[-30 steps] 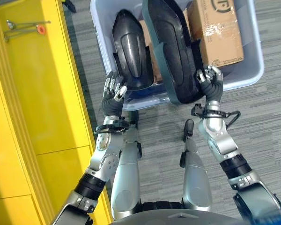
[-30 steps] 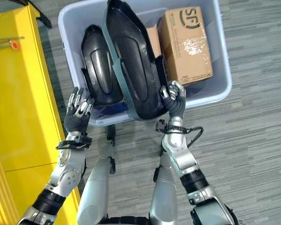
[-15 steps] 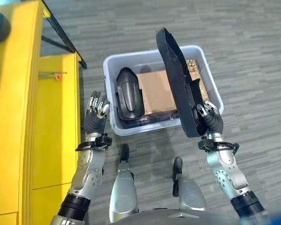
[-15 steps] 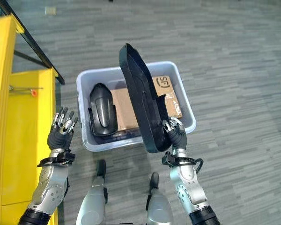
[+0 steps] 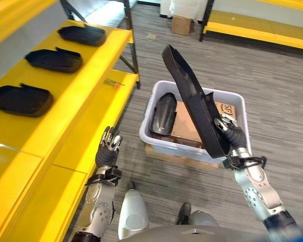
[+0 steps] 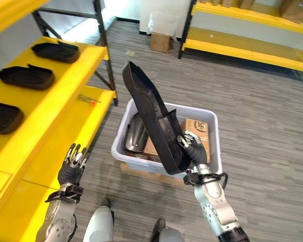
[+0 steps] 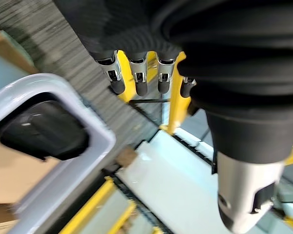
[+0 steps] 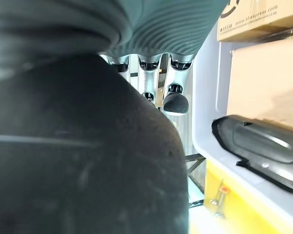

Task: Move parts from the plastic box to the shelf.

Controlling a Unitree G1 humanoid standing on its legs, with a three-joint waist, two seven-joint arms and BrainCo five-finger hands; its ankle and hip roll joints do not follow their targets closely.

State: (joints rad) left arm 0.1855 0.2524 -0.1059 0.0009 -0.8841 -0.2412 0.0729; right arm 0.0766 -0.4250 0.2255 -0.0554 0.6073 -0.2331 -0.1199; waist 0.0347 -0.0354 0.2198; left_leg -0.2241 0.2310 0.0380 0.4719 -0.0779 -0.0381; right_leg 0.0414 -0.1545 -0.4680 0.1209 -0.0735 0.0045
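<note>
**Inspector:** What stood on the shelf (image 5: 86, 75) at the time of inspection?

**Assistant:** Three black parts lay in a row along its upper yellow level, at the left: a near one (image 5: 20, 99), a middle one (image 5: 54, 59) and a far one (image 5: 83, 34). I judged those to be finished work.

**Inspector:** And the part in hand?

**Assistant:** A long black part (image 5: 192, 101) was held clear above the box (image 5: 151, 141), standing on end and tilted away from the robot. The right hand (image 5: 231, 132) had its fingers curled round the part's lower end. It was well apart from the shelf.

**Inspector:** The other hand?

**Assistant:** The left hand (image 5: 108, 150) was raised near the shelf's lower level, fingers straight, holding nothing.

**Inspector:** What remained?

**Assistant:** One more black part (image 5: 163, 113) lay at the left of the box, beside a carton (image 6: 198, 130). By my reckoning, the held part was yet to be carried left and set down, and at least one further trip was needed.
</note>
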